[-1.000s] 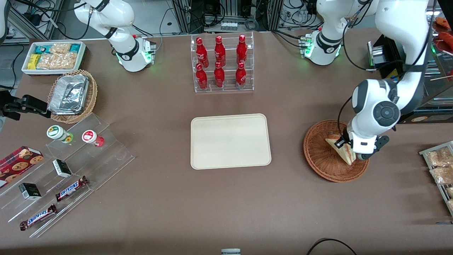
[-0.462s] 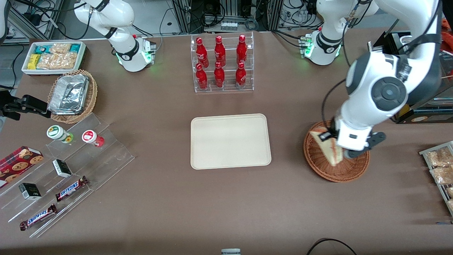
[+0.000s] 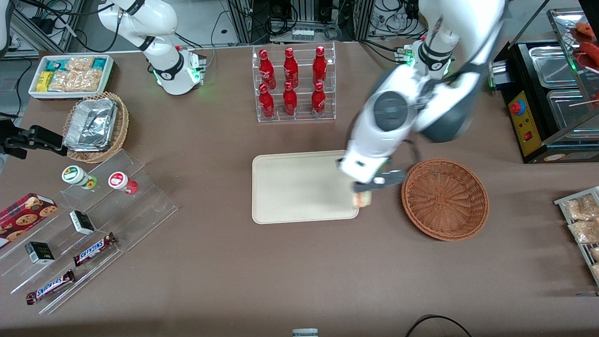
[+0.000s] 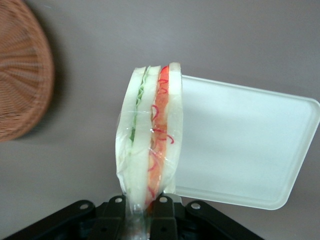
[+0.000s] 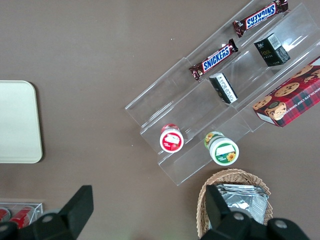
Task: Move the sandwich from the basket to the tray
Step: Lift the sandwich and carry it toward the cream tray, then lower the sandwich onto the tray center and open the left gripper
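Observation:
A wrapped triangular sandwich (image 4: 150, 135) with red and green filling hangs upright in my gripper (image 4: 141, 202), whose fingers are shut on its lower end. In the front view the gripper (image 3: 367, 191) hovers over the tray's edge on the basket side, and the sandwich (image 3: 362, 200) peeks out just below it. The cream tray (image 3: 299, 187) lies flat at the table's middle with nothing on it; its corner (image 4: 240, 145) shows past the sandwich. The reddish-brown wicker basket (image 3: 444, 200) sits beside the tray toward the working arm's end, holding nothing, and its rim (image 4: 20, 75) is also in the wrist view.
A clear rack of red bottles (image 3: 292, 84) stands farther from the front camera than the tray. Toward the parked arm's end are a tan basket of foil containers (image 3: 96, 126), a white snack bin (image 3: 70, 75) and an acrylic snack stand (image 3: 89, 224). A black appliance (image 3: 547, 103) stands at the working arm's end.
My gripper lifted the sandwich out of the basket and carried it sideways to the tray's basket-side edge. The basket is left with nothing in it.

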Controlling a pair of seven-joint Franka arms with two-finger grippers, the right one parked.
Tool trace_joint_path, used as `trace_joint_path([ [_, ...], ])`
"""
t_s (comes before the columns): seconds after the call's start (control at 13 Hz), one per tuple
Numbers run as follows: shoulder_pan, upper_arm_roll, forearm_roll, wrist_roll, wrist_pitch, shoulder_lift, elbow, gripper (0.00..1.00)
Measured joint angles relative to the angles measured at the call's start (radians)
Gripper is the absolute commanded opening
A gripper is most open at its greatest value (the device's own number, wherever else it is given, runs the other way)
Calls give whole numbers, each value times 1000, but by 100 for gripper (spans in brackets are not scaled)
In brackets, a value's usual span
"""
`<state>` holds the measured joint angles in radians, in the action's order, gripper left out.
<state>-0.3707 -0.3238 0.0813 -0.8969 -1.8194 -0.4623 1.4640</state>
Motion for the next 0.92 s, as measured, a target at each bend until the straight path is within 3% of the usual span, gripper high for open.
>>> trace_joint_path([
  [0.31,-110,1,37,-28,-88,-194,-102,0],
  [0.54,-148,2,53,-29,-195,-282,-109,0],
  [0.85,-178,2,131,-75,-276,-359,-112,0],
  [0.92,-183,2,133,-79,-290,-372,-112,30],
])
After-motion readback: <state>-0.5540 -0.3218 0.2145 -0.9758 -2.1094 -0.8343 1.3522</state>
